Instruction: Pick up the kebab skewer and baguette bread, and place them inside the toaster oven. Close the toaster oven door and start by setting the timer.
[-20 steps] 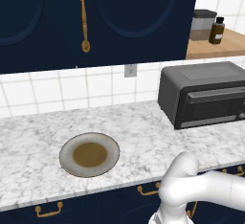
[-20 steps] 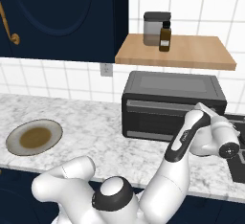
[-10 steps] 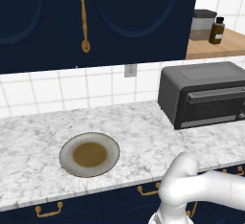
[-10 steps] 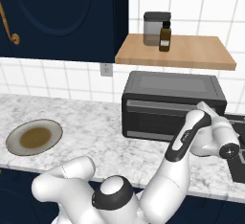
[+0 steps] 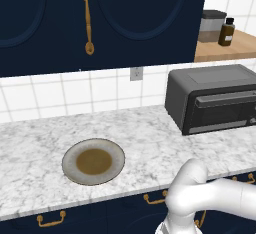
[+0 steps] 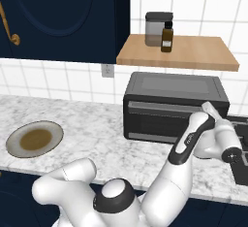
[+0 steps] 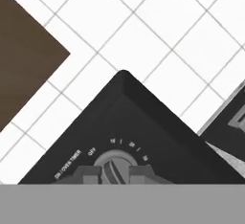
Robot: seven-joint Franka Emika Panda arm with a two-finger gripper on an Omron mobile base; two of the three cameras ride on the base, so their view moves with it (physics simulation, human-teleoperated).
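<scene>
The toaster oven (image 5: 215,98) (image 6: 174,107) stands on the counter by the tiled wall, and the toaster oven door (image 5: 222,110) (image 6: 160,119) is up and closed. My gripper (image 6: 207,108) reaches the oven's right front end. In the hand view my gripper (image 7: 115,173) is shut on the timer knob (image 7: 116,163), with a finger tip on each side of it below the printed dial marks. The kebab skewer and the baguette bread are hidden from view.
An empty brown-centred plate (image 5: 93,161) (image 6: 34,138) lies on the marble counter to the left. Above the oven a wooden shelf (image 6: 193,56) carries a grey jar (image 6: 157,28) and a dark bottle (image 6: 167,37). Dark blue cabinets (image 5: 100,23) hang overhead.
</scene>
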